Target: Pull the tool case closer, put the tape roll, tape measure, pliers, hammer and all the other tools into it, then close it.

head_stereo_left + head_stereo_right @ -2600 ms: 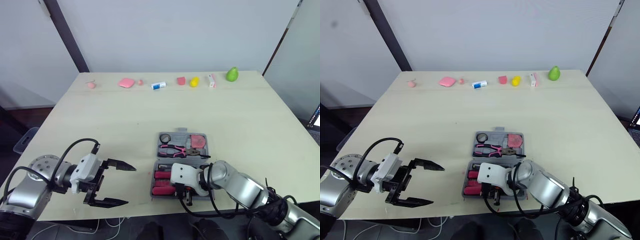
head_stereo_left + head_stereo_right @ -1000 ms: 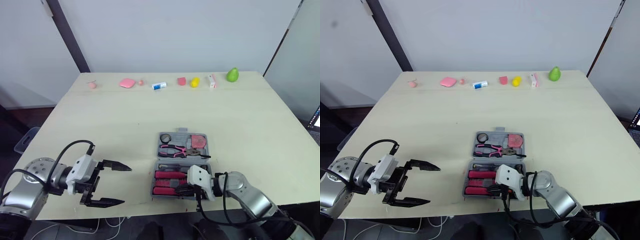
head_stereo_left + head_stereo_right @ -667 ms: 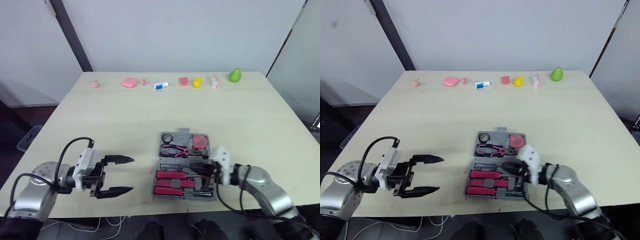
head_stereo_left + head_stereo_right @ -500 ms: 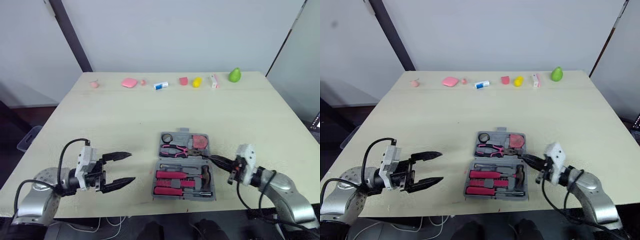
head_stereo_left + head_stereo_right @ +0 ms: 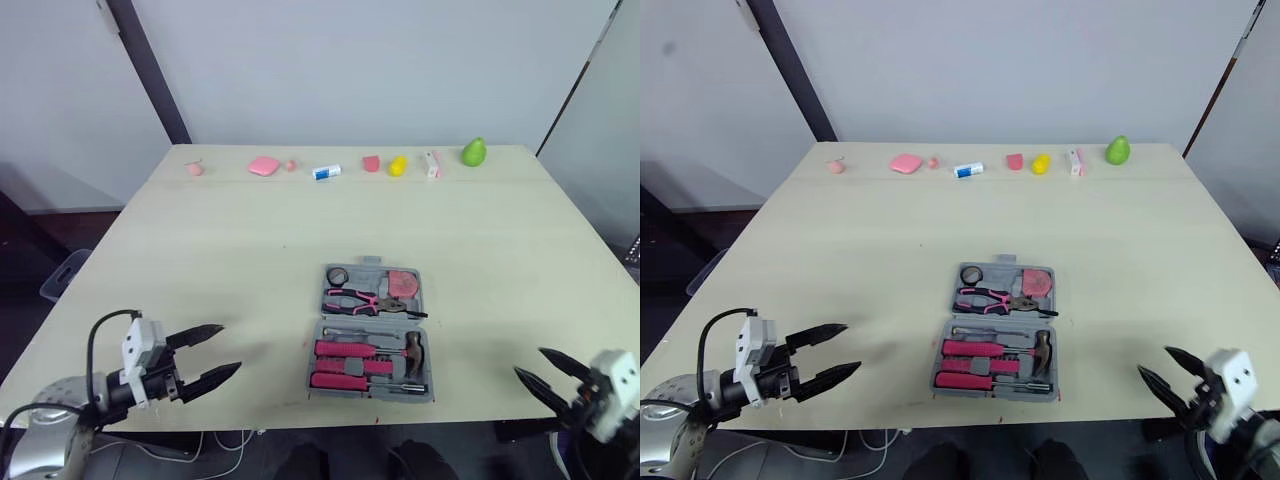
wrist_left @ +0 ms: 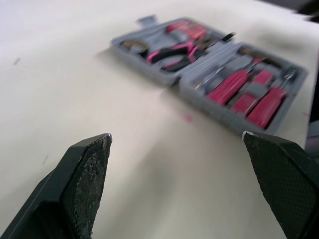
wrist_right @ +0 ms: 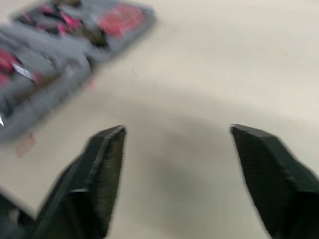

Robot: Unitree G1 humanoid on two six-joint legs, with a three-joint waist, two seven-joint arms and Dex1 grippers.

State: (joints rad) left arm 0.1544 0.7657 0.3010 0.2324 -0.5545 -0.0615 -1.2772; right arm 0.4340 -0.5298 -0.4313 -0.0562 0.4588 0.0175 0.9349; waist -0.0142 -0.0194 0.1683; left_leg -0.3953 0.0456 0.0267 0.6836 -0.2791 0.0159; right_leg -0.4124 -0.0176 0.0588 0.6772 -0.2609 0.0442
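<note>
The grey tool case lies open near the table's front edge. Its far half holds the tape roll, the pink tape measure and the pliers. Its near half holds the hammer and pink-handled screwdrivers. My left gripper hovers open and empty at the near left corner, well left of the case. My right gripper is open and empty over the table's near right part, right of the case.
A row of small items lines the far edge: a green pear, a yellow piece, a white and blue tube, a pink block. Bare tabletop surrounds the case on all sides.
My right gripper has left the case's near half, swung right to the table's near right edge and opened. My left gripper has drawn back toward the near left corner.
</note>
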